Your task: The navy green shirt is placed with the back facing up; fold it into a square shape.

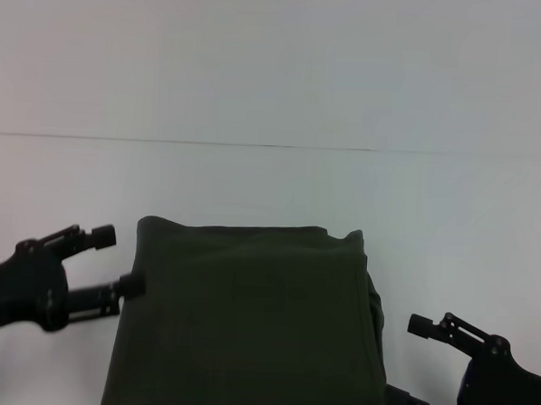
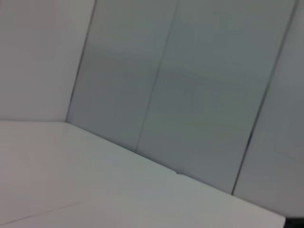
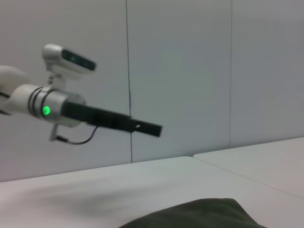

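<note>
Shirt (image 1: 246, 324), navy green, lies folded into a rough rectangle on the white table (image 1: 271, 184), filling the lower centre of the head view from mid-frame down to the bottom edge. Far edge runs nearly straight, with a small raised bump at its right corner; right side shows a second layer of cloth peeking out from under the top layer. Fabric is plain, no print visible. Left gripper (image 1: 122, 261) sits at the left of the frame, fingers apart, one pointing up and right, the lower one with its tip just at the shirt's left edge; whether it touches the cloth cannot be told. Nothing is held between them. Right gripper (image 1: 406, 359) sits in the lower right corner, fingers spread, the upper tip clear of the shirt, the lower one near the shirt's bottom right corner. Right wrist view shows a rounded hump of the shirt (image 3: 199, 213) at the bottom of the frame, and the left arm (image 3: 57, 107) farther off at the upper left with a green light lit. Left wrist view shows only table (image 2: 95, 180) and grey wall panels (image 2: 190, 95).
</note>
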{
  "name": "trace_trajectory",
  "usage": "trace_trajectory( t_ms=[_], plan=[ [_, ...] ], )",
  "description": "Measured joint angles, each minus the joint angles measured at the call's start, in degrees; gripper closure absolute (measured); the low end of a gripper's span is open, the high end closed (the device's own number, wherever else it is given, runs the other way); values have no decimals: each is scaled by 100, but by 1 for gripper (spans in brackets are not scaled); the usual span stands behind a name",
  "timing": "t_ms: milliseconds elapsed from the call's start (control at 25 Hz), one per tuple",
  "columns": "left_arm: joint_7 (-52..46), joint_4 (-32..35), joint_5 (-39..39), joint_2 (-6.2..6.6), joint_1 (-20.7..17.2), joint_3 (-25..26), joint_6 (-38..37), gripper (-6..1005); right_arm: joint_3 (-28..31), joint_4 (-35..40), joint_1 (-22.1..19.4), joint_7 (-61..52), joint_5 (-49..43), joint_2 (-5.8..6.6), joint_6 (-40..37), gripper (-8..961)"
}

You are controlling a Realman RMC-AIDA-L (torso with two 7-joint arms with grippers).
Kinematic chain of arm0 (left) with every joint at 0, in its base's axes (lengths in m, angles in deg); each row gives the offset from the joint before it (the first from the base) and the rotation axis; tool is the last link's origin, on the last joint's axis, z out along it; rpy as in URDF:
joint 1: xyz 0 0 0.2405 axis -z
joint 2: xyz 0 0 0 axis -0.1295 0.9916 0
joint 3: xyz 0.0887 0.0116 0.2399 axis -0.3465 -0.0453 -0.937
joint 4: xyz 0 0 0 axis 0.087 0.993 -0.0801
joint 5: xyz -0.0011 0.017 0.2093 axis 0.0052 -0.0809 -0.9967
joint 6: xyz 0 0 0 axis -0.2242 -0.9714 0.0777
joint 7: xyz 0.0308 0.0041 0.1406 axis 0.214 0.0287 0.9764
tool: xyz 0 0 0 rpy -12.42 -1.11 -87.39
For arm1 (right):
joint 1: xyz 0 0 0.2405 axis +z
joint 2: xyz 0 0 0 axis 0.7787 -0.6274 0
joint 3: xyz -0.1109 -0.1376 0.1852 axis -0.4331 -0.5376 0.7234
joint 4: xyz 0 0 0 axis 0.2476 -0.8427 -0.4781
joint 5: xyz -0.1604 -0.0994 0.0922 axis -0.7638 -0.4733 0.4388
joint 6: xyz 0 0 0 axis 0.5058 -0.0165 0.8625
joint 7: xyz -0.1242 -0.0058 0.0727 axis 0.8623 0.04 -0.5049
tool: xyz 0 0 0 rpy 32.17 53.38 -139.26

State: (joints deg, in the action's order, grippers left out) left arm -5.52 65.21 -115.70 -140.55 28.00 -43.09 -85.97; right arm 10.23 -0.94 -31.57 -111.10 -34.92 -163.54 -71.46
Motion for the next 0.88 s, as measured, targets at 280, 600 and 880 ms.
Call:
trace_trajectory(
  t_ms=[280, 600, 880],
  plan=[
    [1470, -2, -313, -211, -686, -24, -237, 73, -19, -146, -270, 275, -5, -18, 109, 29],
    [1991, -418, -661, -329, -945, -19, 92, 79, 72, -490, -563, 753, 18, -18, 529, 29],
    [2112, -552, -735, -344, -946, -15, 104, 79, 254, -683, -544, 1023, 26, -19, 646, 29]
  ],
)
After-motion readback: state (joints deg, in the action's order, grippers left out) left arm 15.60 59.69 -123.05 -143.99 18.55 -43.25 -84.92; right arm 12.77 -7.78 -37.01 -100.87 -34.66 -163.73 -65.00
